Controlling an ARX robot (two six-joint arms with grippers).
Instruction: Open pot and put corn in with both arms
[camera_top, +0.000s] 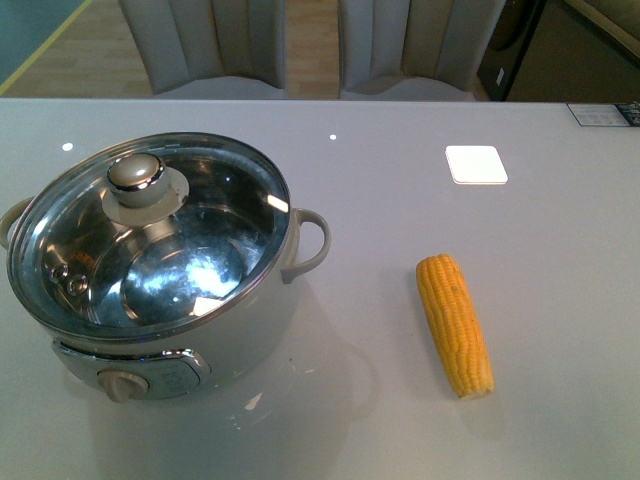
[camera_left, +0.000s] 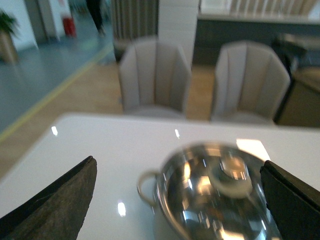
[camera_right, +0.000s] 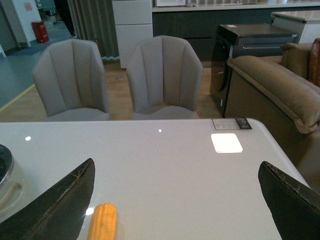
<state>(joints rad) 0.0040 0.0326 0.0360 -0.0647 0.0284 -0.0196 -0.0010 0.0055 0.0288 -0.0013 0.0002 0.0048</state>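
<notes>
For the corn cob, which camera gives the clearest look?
The front view: the whole corn lies in plain sight on the table, right of the pot. The right wrist view catches only one end of it, cut off by the frame edge. The left wrist view shows none of it.

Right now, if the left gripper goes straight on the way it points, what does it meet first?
Hard to say; the open left gripper has the lid of the pot in view between its fingers, but depth is unclear, and so is whether it would meet anything there.
</notes>
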